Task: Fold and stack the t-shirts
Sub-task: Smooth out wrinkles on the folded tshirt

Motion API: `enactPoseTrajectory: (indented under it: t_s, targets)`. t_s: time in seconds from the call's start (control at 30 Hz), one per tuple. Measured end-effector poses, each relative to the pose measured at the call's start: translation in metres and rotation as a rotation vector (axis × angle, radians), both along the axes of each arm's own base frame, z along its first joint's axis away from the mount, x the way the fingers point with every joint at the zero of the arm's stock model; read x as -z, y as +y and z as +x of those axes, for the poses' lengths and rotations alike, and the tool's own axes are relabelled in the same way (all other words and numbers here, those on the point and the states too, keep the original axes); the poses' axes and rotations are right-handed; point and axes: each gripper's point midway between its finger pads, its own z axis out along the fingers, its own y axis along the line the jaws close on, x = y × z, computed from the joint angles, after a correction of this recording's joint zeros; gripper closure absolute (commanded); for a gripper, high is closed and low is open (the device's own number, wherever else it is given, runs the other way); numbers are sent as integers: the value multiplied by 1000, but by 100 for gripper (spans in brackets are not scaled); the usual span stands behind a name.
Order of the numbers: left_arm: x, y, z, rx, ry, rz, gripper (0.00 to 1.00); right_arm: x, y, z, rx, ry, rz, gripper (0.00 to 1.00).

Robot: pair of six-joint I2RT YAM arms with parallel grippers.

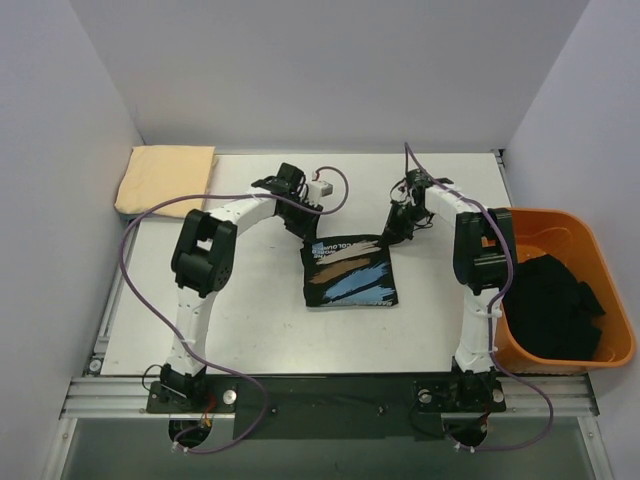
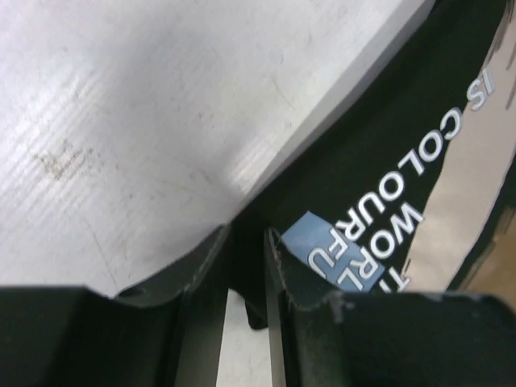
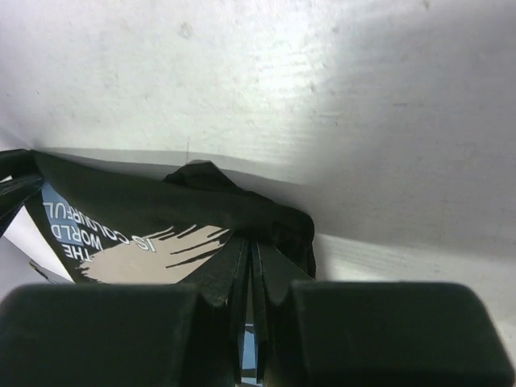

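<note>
A black t-shirt with a blue, white and tan brush-stroke print [image 1: 350, 272] lies folded in the middle of the table. My left gripper [image 1: 303, 228] is at its far left corner, and black cloth [image 2: 387, 161] sits in the narrow gap between the jaws [image 2: 248, 242]. My right gripper [image 1: 392, 232] is at the far right corner, with its jaws [image 3: 251, 246] shut on the bunched black edge [image 3: 137, 218]. A pale yellow-tan t-shirt [image 1: 166, 178] lies folded at the far left corner of the table. Black t-shirts [image 1: 550, 305] are heaped in the bin.
The orange plastic bin [image 1: 560, 215] stands off the table's right edge, beside my right arm. White walls close in the back and both sides. A metal rail [image 1: 330, 395] runs along the near edge by the arm bases.
</note>
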Motion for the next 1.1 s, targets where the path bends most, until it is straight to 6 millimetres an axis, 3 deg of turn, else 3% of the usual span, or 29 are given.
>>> enactPoseTrajectory:
  t_s: [0.03,0.17,0.33,0.43,0.53,0.6,0.67,0.77,0.87,0.93,1.0,1.1]
  targets:
    - [7,4,3,-18,9,8,66,0,0,3,9,-6,1,100]
    - [6,14,21,-60,-24,17,66,-1,1,7,26,-16,6,100]
    - [-6,19,37,-81,-76,42,66,-11,-1,15,20,-49,-12,95]
    - [-27,15,49,-83,-137,31,66,-37,-4,17,1,-119,-34,94]
    - [-56,14,42,-75,-177,8,66,-80,-5,7,-24,-231,-40,97]
    - [-76,11,21,-57,-180,-21,66,-103,-1,-11,-49,-290,-30,100]
    - [-92,3,-9,-22,-166,-61,67,-111,8,-36,-84,-309,-7,100]
    - [-96,-19,-58,60,-103,-114,69,-82,17,-80,-127,-231,18,100]
    - [-71,-37,-107,142,4,-117,71,-34,14,-126,-141,-72,7,100]
    - [-47,-33,-134,162,88,-91,71,-8,6,-154,-131,26,-11,100]
    - [-25,-20,-152,152,160,-56,71,7,-1,-173,-113,86,-22,100]
    - [-2,-1,-170,133,231,-11,71,8,-2,-175,-80,84,11,100]
